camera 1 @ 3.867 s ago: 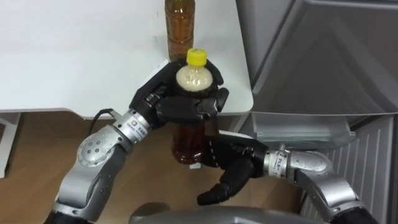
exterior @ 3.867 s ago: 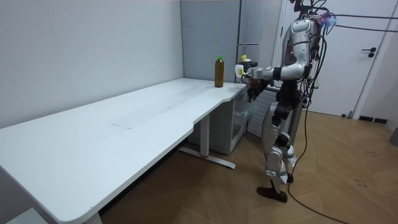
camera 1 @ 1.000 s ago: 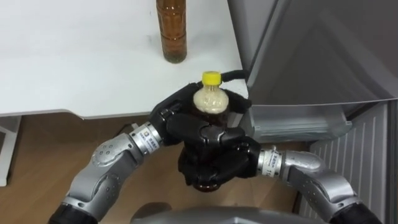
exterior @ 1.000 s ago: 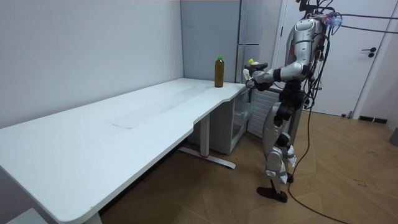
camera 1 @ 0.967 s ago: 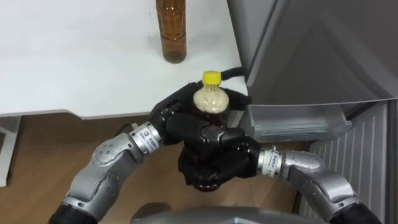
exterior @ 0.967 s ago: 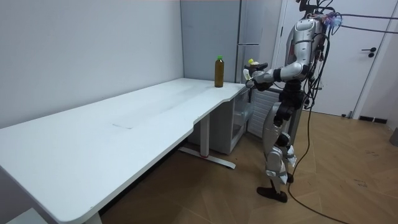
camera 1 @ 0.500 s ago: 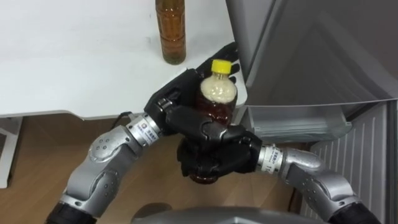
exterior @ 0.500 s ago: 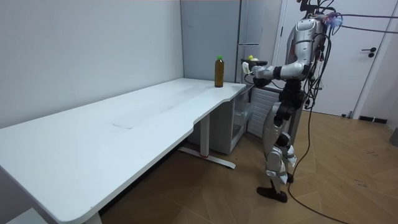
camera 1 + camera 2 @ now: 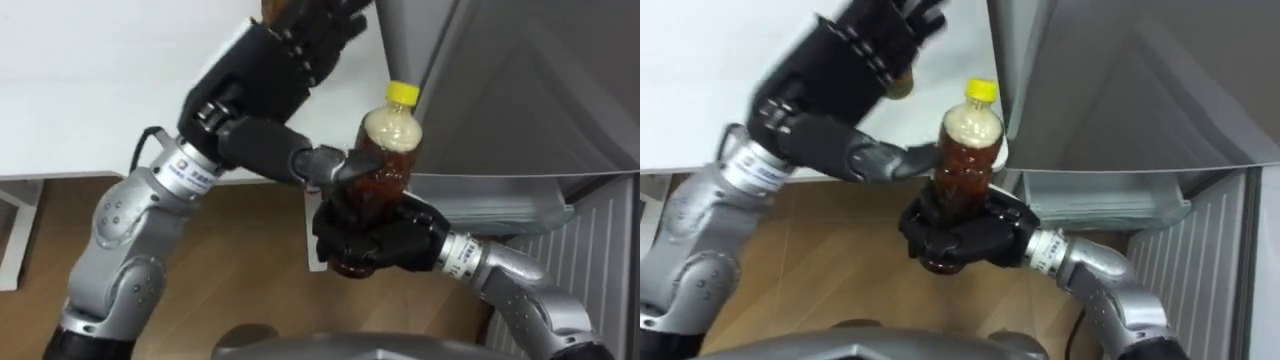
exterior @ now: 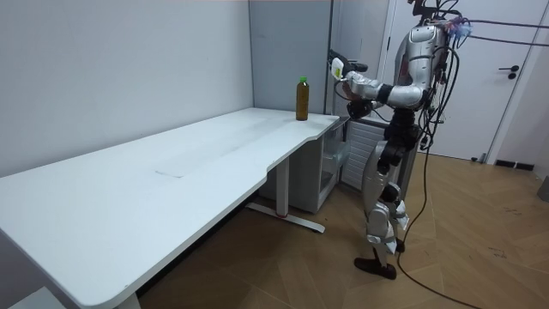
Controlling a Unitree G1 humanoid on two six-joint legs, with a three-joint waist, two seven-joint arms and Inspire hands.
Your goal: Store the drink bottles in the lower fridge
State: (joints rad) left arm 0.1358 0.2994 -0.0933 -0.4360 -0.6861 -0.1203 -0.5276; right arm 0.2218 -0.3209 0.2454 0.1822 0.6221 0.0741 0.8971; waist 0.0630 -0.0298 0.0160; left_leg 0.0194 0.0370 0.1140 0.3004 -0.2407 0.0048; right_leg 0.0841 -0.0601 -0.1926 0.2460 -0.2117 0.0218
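I count two drinks. One bottle (image 9: 388,150), with a yellow cap (image 9: 402,92), is upright in the robot's right hand (image 9: 375,245), whose fingers are curled around its lower half, just before the grey fridge (image 9: 520,100). The left hand (image 9: 262,75) is lifted beside it, fingers spread, thumb at the bottle's side. The other bottle (image 10: 302,99) stands on the white table (image 10: 171,172).

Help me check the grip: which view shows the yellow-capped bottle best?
The left eye view: the yellow-capped bottle stands large and central, the right hand curled round its lower half. The right eye view shows much the same; in the room view it is tiny, far off.
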